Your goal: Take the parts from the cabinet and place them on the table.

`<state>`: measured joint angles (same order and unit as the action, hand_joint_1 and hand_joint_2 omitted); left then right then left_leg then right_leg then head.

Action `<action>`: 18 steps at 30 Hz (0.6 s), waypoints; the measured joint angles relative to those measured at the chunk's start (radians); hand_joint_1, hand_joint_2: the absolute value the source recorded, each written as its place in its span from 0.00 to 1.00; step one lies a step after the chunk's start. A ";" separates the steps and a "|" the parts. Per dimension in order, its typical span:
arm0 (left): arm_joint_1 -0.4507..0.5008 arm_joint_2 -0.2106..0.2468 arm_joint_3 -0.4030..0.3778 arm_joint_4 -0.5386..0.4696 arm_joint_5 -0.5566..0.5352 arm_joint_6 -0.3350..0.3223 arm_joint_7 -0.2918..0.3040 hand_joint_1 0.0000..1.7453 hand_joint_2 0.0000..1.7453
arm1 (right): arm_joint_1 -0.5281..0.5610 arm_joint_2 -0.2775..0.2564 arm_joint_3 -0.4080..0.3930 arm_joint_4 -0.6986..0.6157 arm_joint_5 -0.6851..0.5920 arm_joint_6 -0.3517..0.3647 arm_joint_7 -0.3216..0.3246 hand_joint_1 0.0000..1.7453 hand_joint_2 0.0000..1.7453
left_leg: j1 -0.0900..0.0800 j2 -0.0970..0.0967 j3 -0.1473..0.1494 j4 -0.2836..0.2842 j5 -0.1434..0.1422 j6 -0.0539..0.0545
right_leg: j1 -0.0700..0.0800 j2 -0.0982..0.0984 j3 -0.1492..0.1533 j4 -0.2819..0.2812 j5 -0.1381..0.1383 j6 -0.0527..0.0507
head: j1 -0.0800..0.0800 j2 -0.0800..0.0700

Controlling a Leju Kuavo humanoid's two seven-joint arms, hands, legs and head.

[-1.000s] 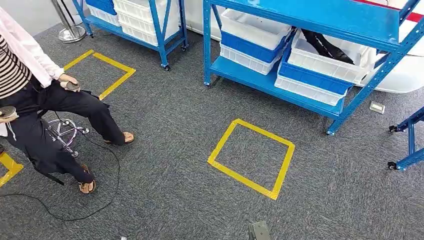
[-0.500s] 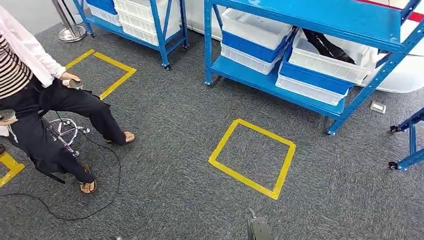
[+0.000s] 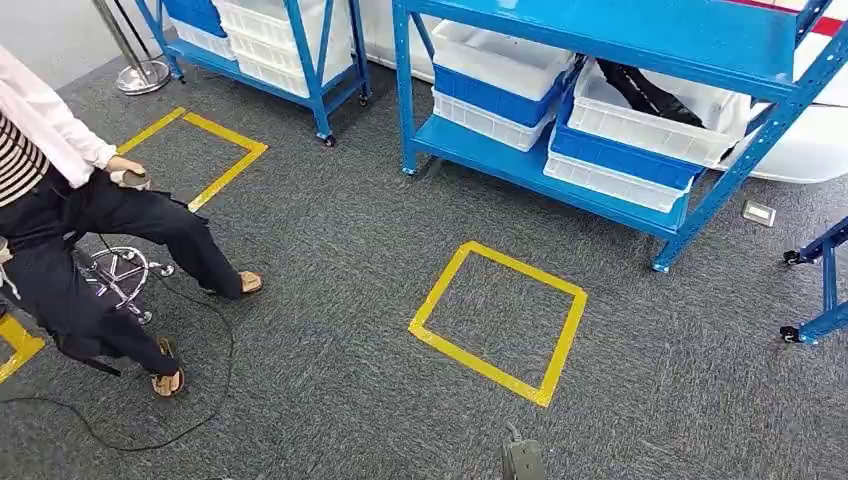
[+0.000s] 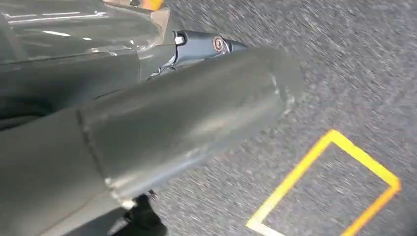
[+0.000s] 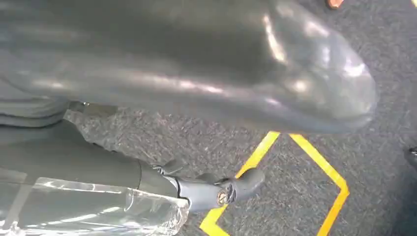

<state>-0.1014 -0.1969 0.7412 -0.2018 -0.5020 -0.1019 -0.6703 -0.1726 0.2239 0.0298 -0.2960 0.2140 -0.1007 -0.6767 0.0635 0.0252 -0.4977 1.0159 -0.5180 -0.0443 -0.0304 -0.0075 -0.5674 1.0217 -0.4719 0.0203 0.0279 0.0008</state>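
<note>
A blue shelving cabinet [image 3: 600,30] stands ahead on grey carpet. Its lower shelf carries stacked white and blue bins. The right-hand white bin [image 3: 640,125] holds long black parts [image 3: 650,92]; the left-hand white bin [image 3: 500,60] shows nothing inside from here. Both my arms hang down. In the left wrist view, my left hand [image 4: 211,44] shows a dark finger stretched out over the carpet with nothing in it. My right hand [image 5: 221,191] likewise shows a straight finger and holds nothing.
A yellow tape square [image 3: 440,287] marks the carpet in front of the cabinet. A person [image 3: 70,230] sits on a stool at the left, a cable [image 3: 225,380] trailing on the floor. A second blue rack [image 3: 320,60] stands far left; a wheeled blue frame [image 3: 828,290] is at the right.
The whole picture has hardly changed. The cabinet, bins and tape square keep their places on the floor.
</note>
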 joint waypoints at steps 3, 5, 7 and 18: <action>-0.004 0.001 0.006 0.000 0.003 -0.002 -0.004 0.00 0.00 | -0.009 -0.002 0.000 -0.001 -0.005 0.000 -0.001 0.00 0.00 | -0.008 -0.015 -0.099 0.178 -0.057 0.012 | 0.010 0.004 0.022 -0.002 -0.014 -0.028 | -0.008 0.000; 0.003 0.002 0.008 0.000 0.004 -0.003 -0.004 0.00 0.00 | -0.005 -0.001 0.000 -0.001 -0.006 0.000 0.000 0.00 0.00 | -0.016 -0.020 -0.195 0.307 -0.109 0.016 | 0.021 0.009 0.034 -0.002 -0.027 -0.045 | -0.010 0.000; 0.006 0.002 0.010 0.000 0.005 -0.003 -0.004 0.00 0.00 | -0.003 -0.001 0.000 -0.001 -0.006 0.000 0.000 0.00 0.00 | -0.019 -0.023 -0.220 0.314 -0.102 0.021 | 0.025 0.013 0.042 -0.002 -0.035 -0.047 | -0.008 0.000; 0.012 0.007 0.017 0.000 0.010 0.005 -0.011 0.00 0.00 | -0.009 -0.002 0.000 -0.005 -0.008 -0.001 0.003 0.00 0.00 | -0.043 -0.026 -0.079 0.004 0.061 0.085 | 0.036 0.021 0.061 0.120 -0.085 0.003 | -0.010 -0.001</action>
<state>-0.0895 -0.1900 0.7580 -0.2018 -0.4925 -0.0969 -0.6809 -0.1813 0.2224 0.0298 -0.3010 0.2064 -0.1019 -0.6741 0.0207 -0.0008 -0.5762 1.0204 -0.4567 0.0411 0.0056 0.0133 -0.5059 1.1415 -0.5573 0.0234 0.0183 0.0000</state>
